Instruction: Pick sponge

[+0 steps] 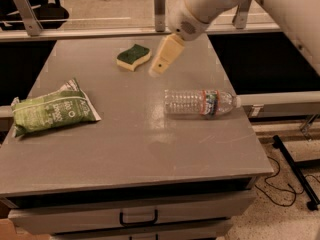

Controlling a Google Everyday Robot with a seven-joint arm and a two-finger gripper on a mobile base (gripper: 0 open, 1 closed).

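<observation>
The sponge (133, 56), dark green on top with pale yellow foam below, lies flat on the far middle of the grey table (125, 149). My gripper (156, 71) hangs from the white arm that comes in from the upper right. It hovers above the table just right of the sponge, apart from it, with its cream-coloured tip pointing down and to the left. It holds nothing that I can see.
A clear plastic water bottle (200, 103) lies on its side at the right of the table. A green printed snack bag (50, 113) lies at the left edge. A drawer handle (137, 217) shows below the front edge. Rails and posts run behind the table.
</observation>
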